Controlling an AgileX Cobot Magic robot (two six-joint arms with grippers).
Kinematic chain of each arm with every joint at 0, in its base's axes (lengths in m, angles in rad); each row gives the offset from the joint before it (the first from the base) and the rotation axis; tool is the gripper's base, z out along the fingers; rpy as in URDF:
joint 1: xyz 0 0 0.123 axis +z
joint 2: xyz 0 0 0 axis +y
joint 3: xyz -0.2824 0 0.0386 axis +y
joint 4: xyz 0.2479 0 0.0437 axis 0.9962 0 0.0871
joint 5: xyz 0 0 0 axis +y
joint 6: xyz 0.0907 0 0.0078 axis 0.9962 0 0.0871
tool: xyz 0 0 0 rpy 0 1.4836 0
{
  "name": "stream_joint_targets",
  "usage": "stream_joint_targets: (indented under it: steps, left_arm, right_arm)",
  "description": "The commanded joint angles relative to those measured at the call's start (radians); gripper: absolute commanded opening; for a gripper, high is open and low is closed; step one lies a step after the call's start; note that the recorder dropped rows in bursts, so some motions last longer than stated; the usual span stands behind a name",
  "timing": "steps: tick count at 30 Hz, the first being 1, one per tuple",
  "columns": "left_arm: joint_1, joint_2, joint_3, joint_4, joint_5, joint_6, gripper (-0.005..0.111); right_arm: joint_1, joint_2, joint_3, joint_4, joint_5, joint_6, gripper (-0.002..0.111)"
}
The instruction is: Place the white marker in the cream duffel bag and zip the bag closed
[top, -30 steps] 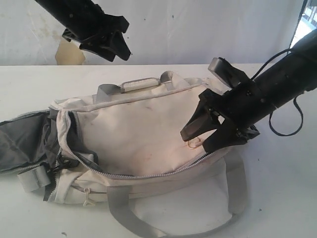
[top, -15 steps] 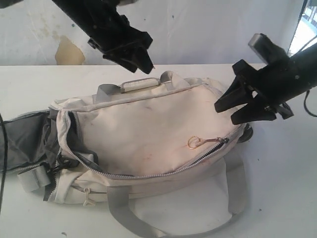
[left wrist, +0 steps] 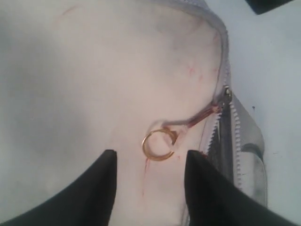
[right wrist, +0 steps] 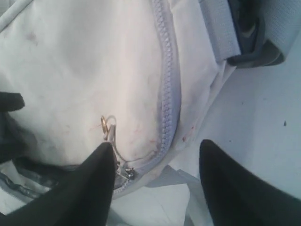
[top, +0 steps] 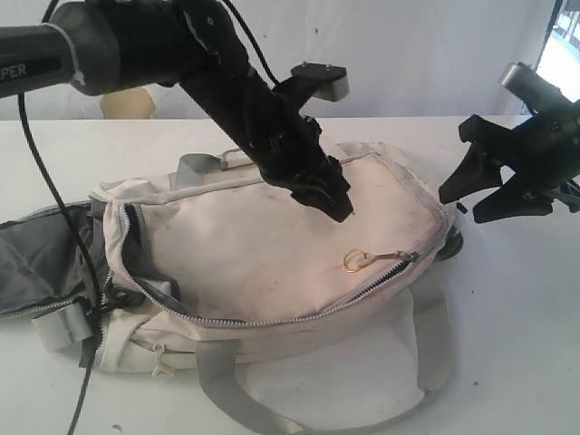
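Observation:
The cream duffel bag (top: 263,236) lies on its side across the white table. Its long zip stands open along the front, with dark lining showing at the left end. The slider sits at the right end, and its pull with a gold ring (top: 353,260) lies flat on the fabric. My left gripper (top: 341,212) hangs open just above the bag. The gold ring (left wrist: 158,145) is right ahead of the left gripper's (left wrist: 150,155) tips. My right gripper (top: 460,207) is open, off the bag's right end, holding nothing. The white marker is out of view.
A grey side flap (top: 36,263) spreads out at the bag's left. A grey webbing strap (top: 430,358) loops over the table in front, and a handle (top: 195,165) lies at the back. A black cable (top: 59,217) hangs from the left arm.
The left arm swung from the back left down over the bag to just above the ring. The right gripper drew away from the zip pull to the right.

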Motion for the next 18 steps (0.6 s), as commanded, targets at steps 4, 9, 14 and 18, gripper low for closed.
stream_joint_targets:
  steps: [4, 9, 14, 18]
  left_arm:
    - [-0.062, 0.004, 0.042, -0.028, -0.087, 0.146, 0.055]
    - [-0.077, 0.004, 0.084, -0.046, -0.166, 0.181, 0.069]
    - [-0.084, 0.011, 0.119, -0.098, -0.188, 0.258, 0.069]
    - [-0.084, 0.04, 0.119, -0.198, -0.201, 0.322, 0.069]
  right_arm:
    - [-0.004, -0.002, 0.0, -0.018, -0.048, 0.005, 0.051]
    - [-0.004, -0.002, 0.002, -0.018, -0.048, 0.005, 0.051]
    - [-0.004, -0.002, 0.0, -0.018, -0.05, 0.005, 0.051]
    - [-0.004, -0.002, 0.0, -0.018, -0.05, 0.005, 0.051]
